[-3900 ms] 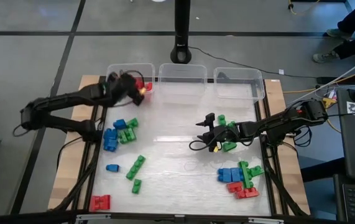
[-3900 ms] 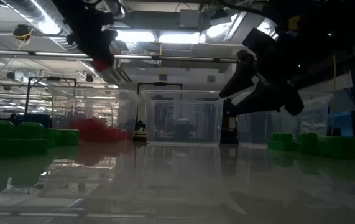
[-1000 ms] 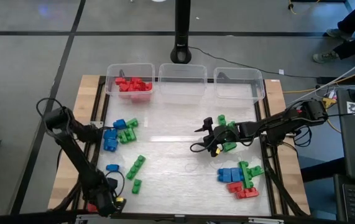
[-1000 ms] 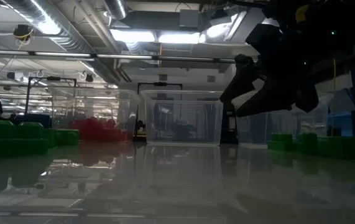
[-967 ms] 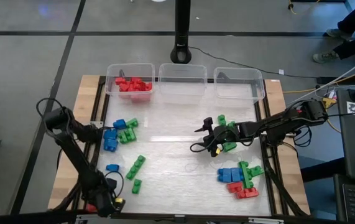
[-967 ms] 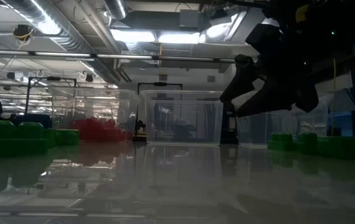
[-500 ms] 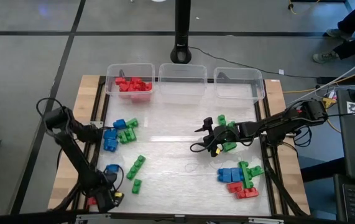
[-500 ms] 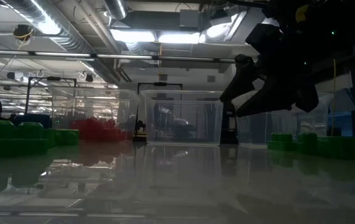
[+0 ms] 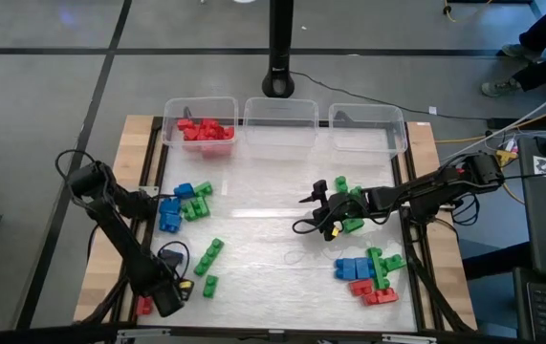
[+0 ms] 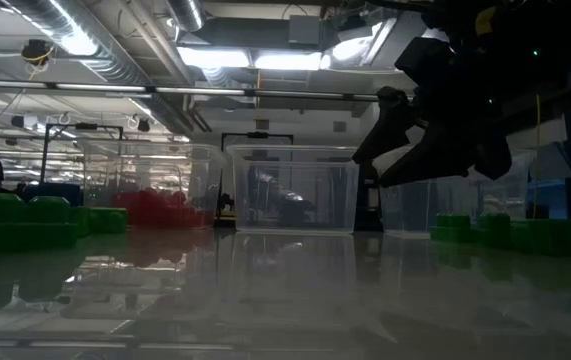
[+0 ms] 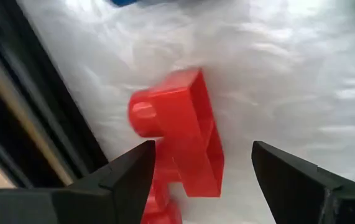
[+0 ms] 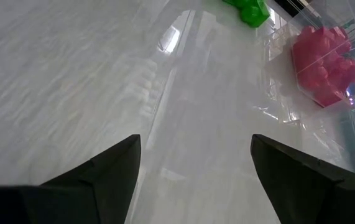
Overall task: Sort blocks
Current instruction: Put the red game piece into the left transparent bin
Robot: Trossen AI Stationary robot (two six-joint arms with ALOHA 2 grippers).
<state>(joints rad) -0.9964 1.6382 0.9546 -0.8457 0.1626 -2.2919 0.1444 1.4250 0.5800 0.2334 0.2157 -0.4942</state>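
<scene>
My left gripper (image 11: 199, 171) hangs open over one red block (image 11: 183, 134). My right gripper (image 9: 316, 212) waits, spread wide and empty. Three clear bins (image 9: 277, 113) line the table (image 9: 263, 239).

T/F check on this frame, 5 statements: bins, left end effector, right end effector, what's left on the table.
1. The left bin holds red blocks. True.
2. The middle bin is full of green blocks. False: it looks empty.
3. The left end effector is open over a red block at the table's near left corner. True.
4. The right end effector is shut on a blue block. False: it is open and holds nothing, over bare table near mid-table.
5. All blue blocks are sorted. False: blue blocks remain on the table in the near right pile, more at the left.
</scene>
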